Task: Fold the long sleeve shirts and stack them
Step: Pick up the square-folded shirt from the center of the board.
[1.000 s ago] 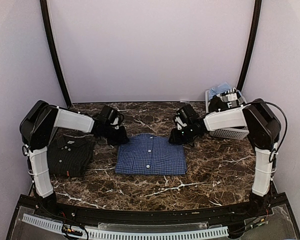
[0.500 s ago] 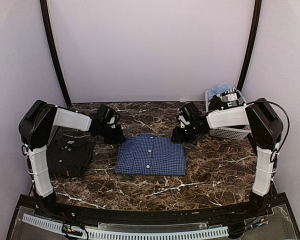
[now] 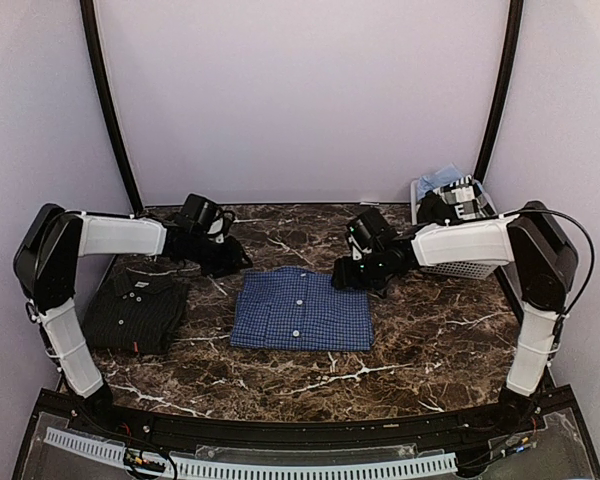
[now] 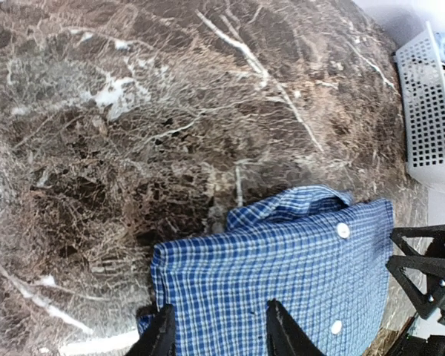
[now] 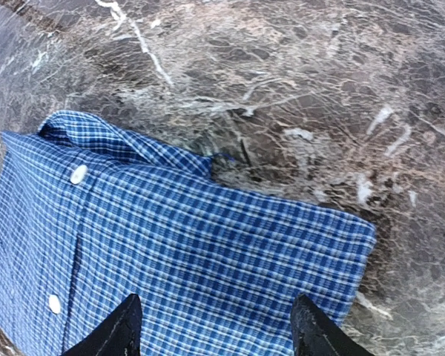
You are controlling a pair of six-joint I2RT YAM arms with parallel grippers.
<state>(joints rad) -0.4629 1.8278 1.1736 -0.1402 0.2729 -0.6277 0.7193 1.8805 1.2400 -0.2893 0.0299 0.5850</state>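
Observation:
A blue checked shirt (image 3: 302, 310) with white buttons lies folded flat mid-table, collar at the far edge. A near-black shirt (image 3: 140, 308) with an orange tag lies folded at the left. My left gripper (image 3: 240, 260) is open and empty, low over the blue shirt's far left corner. In the left wrist view my gripper (image 4: 221, 337) straddles the blue cloth (image 4: 297, 267). My right gripper (image 3: 340, 277) is open and empty over the far right corner. In the right wrist view my gripper (image 5: 216, 330) is spread wide above the shirt (image 5: 170, 245).
A white slatted basket (image 3: 462, 264) holding light blue cloth (image 3: 438, 180) stands at the far right, behind the right arm; it also shows in the left wrist view (image 4: 430, 111). The dark marble table (image 3: 420, 340) shows bare around the shirts.
The left arm has stretched out and swung back to the left, its gripper drawing slightly away from the shirt's corner. The right gripper has risen a little. The shirts have not moved.

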